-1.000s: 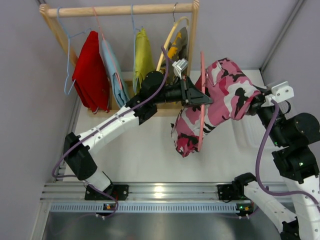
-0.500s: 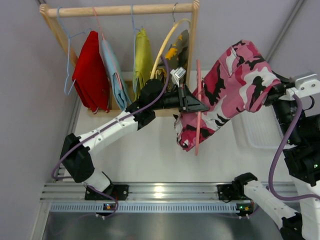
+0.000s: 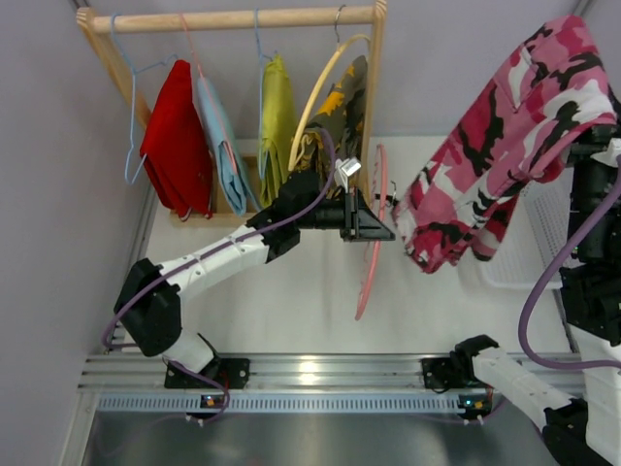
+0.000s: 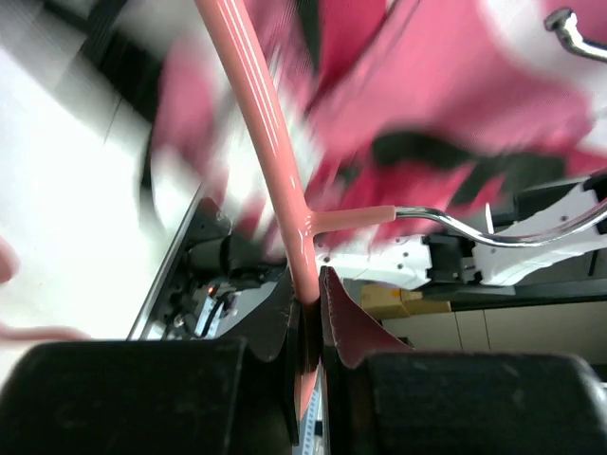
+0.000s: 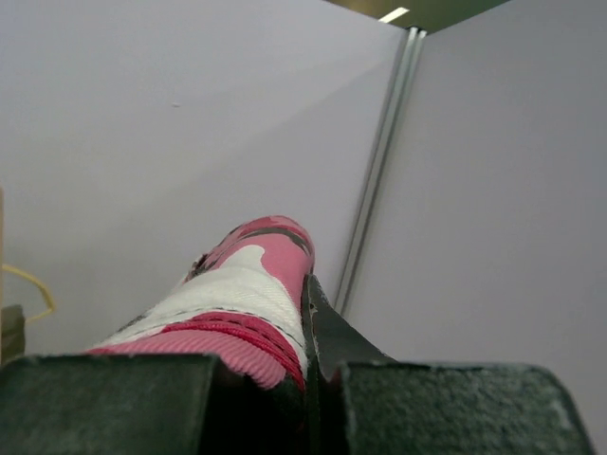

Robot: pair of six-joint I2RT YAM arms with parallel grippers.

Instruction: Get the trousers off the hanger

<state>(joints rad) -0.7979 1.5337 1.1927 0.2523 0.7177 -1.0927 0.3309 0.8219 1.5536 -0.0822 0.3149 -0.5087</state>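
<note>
Over the right edge of the table, toward the far right corner, your right gripper (image 5: 305,318) holds the pink trousers with white-and-dark blotches (image 3: 514,146) high in the air. Its fingers are closed almost together, with a fold of the cloth pinched between them.

Near the middle of the table, your left gripper (image 4: 308,294) is clamped tight on the bar of the slim pink plastic-coated hanger with a metal hook (image 3: 367,277). It grips just below the point where the hook's neck joins the bar.

From above, the hanger looks bare. The trousers' lowest hem hangs near it but seems apart from it (the left wrist view is too blurred to confirm this).

By that reading, the step in hand is the tail of the pull-off, and this pair is free or all but free.

Along the far edge, the green, yellow and brown camouflage trousers (image 3: 346,97) hang on a pale yellow hanger (image 3: 315,97) from the wooden rail rack (image 3: 233,19), not yet removed. The plain red pair (image 3: 178,136) and the olive-yellow pair (image 3: 278,116) hang beside them.

Your next move likely calls for carrying the hem fully clear before lowering the pink trousers. After that you would set them down, park the pink hanger and reach for the camouflage trousers. The loose hem could catch on the hanger's lower end.
</note>
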